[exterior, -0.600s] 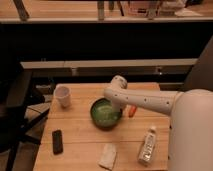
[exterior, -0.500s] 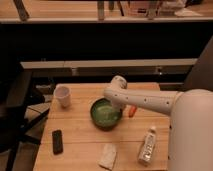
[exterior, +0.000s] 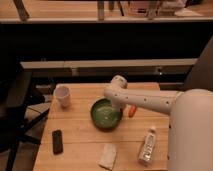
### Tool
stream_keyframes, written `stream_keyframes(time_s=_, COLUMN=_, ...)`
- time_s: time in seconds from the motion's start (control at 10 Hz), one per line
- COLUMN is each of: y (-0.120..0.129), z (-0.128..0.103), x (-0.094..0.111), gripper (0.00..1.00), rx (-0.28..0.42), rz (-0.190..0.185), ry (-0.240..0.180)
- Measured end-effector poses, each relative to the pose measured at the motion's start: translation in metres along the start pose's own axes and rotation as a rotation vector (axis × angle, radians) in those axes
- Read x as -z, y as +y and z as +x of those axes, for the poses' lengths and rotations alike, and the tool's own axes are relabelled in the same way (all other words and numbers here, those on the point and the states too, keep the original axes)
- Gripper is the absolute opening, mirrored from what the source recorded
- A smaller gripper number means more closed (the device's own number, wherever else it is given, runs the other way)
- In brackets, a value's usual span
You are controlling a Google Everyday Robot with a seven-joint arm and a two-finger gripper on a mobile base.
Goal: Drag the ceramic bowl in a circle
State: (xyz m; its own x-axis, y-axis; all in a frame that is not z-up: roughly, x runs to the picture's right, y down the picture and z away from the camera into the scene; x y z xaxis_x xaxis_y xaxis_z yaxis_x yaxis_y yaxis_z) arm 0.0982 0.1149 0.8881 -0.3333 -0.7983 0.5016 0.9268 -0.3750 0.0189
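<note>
Camera view: gripper (exterior: 117,106) sits low at the far right rim of the ceramic bowl (exterior: 102,116), mostly hidden under the white arm (exterior: 150,101); whether it is open or closed can't be told. Bowl is green with a pale inside, at the middle of the wooden table (exterior: 80,135). Small orange item (exterior: 132,110) just right of the bowl. White cup (exterior: 62,96) well apart at far left. Black phone-like slab (exterior: 57,141) front left, white cloth (exterior: 108,156) at the front edge, clear bottle (exterior: 146,146) front right.

No legible text or labels
</note>
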Motion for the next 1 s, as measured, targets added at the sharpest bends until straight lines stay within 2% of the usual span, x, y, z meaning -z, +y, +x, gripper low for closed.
stream_keyframes(time_s=1.0, y=-0.0022, z=0.0079, x=-0.0006, gripper=0.01, rx=0.142, rz=-0.003, ry=0.005)
